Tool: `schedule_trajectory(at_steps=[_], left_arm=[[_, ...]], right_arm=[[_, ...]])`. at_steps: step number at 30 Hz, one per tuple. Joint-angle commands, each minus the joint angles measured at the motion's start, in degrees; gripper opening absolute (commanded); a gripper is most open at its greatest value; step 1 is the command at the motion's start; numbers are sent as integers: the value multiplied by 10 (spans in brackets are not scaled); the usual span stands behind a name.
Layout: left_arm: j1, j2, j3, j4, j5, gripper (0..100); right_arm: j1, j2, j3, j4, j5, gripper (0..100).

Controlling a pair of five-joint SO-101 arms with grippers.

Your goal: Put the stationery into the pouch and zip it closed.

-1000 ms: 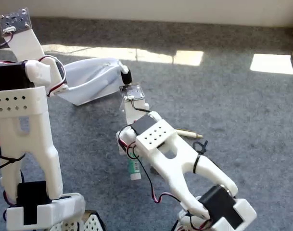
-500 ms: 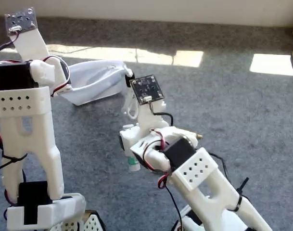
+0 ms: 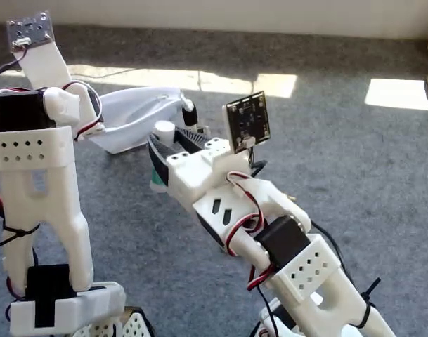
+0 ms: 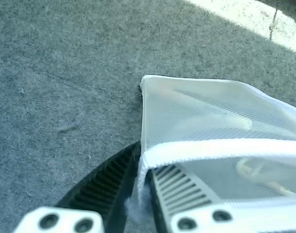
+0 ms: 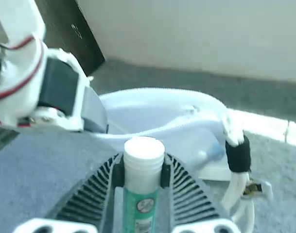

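Left arm [image 3: 38, 161]: upright at the table's left side, upper link vertical, wrist bent over toward the pouch.
Left gripper [image 4: 143, 179]: clamped on the pouch's white rim, fabric edge pinched between the ribbed jaws.
Pouch [image 4: 211, 116]: white mesh, on the grey carpet [image 3: 340, 140], one end lifted at the left gripper; pale long item [image 4: 254, 170] visible through the mesh.
Right arm [image 3: 270, 232]: stretched low on a diagonal toward the pouch, wrist raised.
Right gripper [image 5: 143, 162]: closed around the glue stick, jaws on either side of its barrel.
Glue stick [image 5: 143, 179]: white cap, green label, held off the carpet, cap end toward the pouch, just short of it.
Cable: white, bundled with a black band, at the pouch's right end, beside the right gripper.
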Motion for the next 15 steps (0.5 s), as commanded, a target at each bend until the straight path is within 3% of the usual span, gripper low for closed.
schedule_trajectory(at_steps=[1, 7, 15], left_arm=[[9, -2, 0, -7, 2, 6], [8, -1, 0, -7, 2, 6], [8, -7, 33, -29, 2, 6]], right_arm=[[-2, -21, -5, -95, 9, 9], [-1, -21, -5, -219, 9, 9], [-1, -20, -5, -312, 9, 9]])
